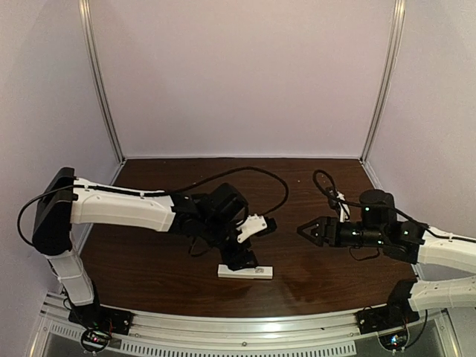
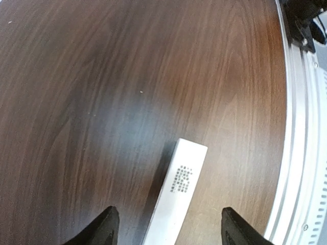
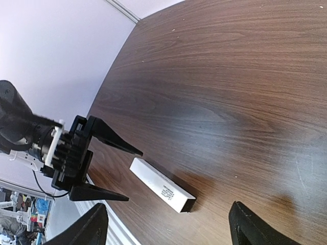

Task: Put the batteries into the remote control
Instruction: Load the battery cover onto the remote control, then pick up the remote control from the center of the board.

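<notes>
With left tool (image 2: pixel 168 229) and right tool (image 3: pixel 168 224) both spread apart and empty, grasp the remote control (image 2: pixel 180 194), judged light, rigid and slick, across its long edges.

Left white-and-black jointed arm (image 1: pixel 119 204) reaches toward centre; left black two-finger pincer (image 1: pixel 239 262) points downward, jaws spread wide. Right white-and-black jointed arm (image 1: pixel 439 253) extends leftward; right black two-finger pincer (image 1: pixel 305 230) lies level, jaws likewise parted. Both empty.
</notes>
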Robot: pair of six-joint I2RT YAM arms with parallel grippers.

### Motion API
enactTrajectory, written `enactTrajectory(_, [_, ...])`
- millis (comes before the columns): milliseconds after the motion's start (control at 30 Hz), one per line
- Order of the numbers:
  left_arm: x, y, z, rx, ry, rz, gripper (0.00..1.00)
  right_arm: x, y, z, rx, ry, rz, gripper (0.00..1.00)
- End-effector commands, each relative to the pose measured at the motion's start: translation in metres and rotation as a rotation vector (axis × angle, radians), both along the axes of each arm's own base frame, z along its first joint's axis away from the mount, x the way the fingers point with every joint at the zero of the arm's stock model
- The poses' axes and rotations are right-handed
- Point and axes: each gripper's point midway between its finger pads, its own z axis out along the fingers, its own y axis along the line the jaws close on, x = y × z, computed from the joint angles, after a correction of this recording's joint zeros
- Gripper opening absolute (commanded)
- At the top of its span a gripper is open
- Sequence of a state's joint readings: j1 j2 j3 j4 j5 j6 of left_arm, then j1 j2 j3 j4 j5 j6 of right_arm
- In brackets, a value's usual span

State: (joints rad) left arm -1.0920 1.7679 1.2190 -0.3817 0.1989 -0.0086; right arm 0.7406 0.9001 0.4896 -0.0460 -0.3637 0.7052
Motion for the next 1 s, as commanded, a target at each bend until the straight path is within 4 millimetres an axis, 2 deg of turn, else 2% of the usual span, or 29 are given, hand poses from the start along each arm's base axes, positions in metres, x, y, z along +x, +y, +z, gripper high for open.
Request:
enactTrajectory(0, [-0.014, -0.009, -0.024, 0.128, -0.034, -0.163, 0.66, -0.001, -0.026, -0.02, -0.065, 0.029, -0.066, 0.82])
enactTrajectory(200, [-0.02, -0.026, -0.049, 0.199, -0.018, -0.225, 0.57, 0.003, -0.045, -0.009, -0.02, 0.004, -0.131, 0.82])
enactTrajectory(400, [-0.02, -0.033, -0.059, 0.234, -0.037, -0.262, 0.49, 0.002, -0.056, -0.003, -0.006, -0.017, -0.159, 0.82])
enactTrajectory(567, [-0.018, -0.031, -0.071, 0.273, -0.044, -0.269, 0.41, 0.003, -0.058, -0.002, -0.004, -0.023, -0.162, 0.82])
enactTrajectory(833, [-0.013, -0.023, -0.084, 0.333, -0.079, -0.279, 0.43, 0.004, -0.059, -0.002, -0.003, -0.021, -0.156, 0.82])
enactTrajectory(967, [-0.011, -0.022, -0.086, 0.34, -0.09, -0.281, 0.37, 0.004, -0.059, -0.002, -0.004, -0.027, -0.153, 0.82])
